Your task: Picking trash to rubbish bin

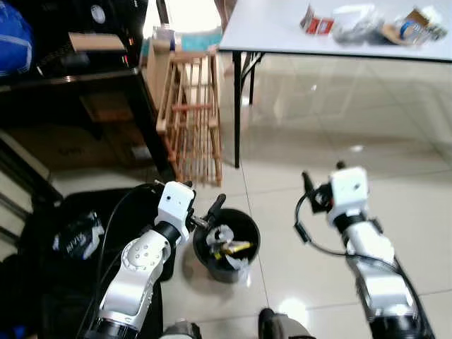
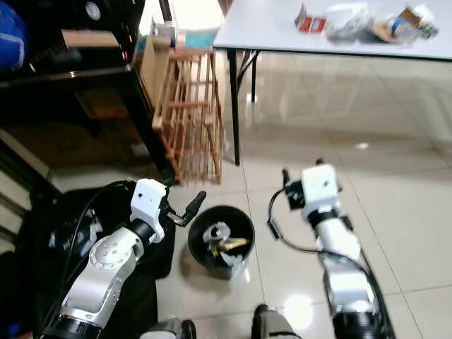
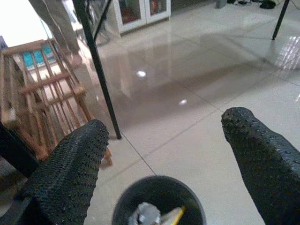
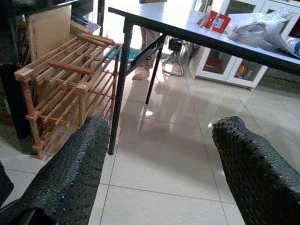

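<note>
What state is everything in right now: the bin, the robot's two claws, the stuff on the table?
Rubbish bin: upright on the floor, trash inside.
Left gripper: open, empty, over the bin.
Right gripper: open, empty, above bare floor.
Trash: lying on the white table.
Wooden rack: upright, shelves bare.

Glossy pale tiled floor (image 1: pixel 304 141) carries a black rubbish bin (image 1: pixel 227 246) holding crumpled trash (image 1: pixel 227 244), a wooden slatted rack (image 1: pixel 192 113) and a black bag (image 1: pixel 70 240). The grey table (image 1: pixel 282 28) bears litter — a red packet (image 1: pixel 318 25) and plastic wrappers (image 1: pixel 385 25).
</note>
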You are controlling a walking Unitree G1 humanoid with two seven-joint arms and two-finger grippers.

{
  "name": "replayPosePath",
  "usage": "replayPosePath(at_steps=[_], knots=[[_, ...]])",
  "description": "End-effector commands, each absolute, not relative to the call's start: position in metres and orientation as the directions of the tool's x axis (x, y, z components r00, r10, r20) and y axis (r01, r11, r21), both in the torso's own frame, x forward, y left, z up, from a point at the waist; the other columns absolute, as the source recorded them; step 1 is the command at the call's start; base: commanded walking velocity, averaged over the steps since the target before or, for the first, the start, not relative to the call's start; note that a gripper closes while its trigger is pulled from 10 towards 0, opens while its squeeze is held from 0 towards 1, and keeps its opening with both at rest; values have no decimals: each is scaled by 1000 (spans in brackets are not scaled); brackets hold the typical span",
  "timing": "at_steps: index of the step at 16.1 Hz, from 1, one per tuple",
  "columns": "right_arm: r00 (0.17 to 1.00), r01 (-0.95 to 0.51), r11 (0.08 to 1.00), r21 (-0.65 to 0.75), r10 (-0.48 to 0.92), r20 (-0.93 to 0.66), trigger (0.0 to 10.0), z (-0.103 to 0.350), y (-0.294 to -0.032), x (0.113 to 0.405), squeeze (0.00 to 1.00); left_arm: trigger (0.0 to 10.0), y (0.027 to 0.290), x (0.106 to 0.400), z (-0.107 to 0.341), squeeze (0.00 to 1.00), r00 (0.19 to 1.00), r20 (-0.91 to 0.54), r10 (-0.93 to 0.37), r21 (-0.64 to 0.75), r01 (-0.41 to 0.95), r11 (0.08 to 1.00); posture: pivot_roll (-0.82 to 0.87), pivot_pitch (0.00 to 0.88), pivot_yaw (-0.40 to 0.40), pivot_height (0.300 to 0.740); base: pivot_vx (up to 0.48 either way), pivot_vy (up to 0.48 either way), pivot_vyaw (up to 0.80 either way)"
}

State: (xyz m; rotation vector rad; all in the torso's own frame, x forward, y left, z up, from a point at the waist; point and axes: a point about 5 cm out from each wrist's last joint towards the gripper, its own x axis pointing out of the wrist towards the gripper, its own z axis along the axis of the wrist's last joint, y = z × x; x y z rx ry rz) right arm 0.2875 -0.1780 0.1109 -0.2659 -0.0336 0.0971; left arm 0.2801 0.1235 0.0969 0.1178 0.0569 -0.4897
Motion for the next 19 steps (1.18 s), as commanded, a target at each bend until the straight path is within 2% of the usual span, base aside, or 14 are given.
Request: replayPosePath(at_steps=[1,3,6,10,19], knots=[[995,-77,958,-276,91,39,10000,118,-174,284,0,10000,130,281,96,0,894,-87,-439,104,447,889,-31,67,85,740,0,0,0],[997,-22,963,-269,42,66,10000,123,-168,276,0,10000,133,282,96,0,901,-80,-427,92,433,897,-31,61,81,740,0,0,0],[997,33,975,-220,-18,71,10000,126,-162,276,0,10000,124,283,94,0,888,-68,-454,63,458,887,-41,53,64,740,0,0,0],[993,114,977,-179,-108,43,10000,125,-159,274,0,10000,119,290,88,0,891,-70,-448,42,451,892,-69,39,47,740,0,-472,0],[995,102,977,-185,-97,34,10000,127,-154,280,0,10000,115,291,84,0,886,-75,-458,43,462,886,-75,49,46,740,0,-475,0]])
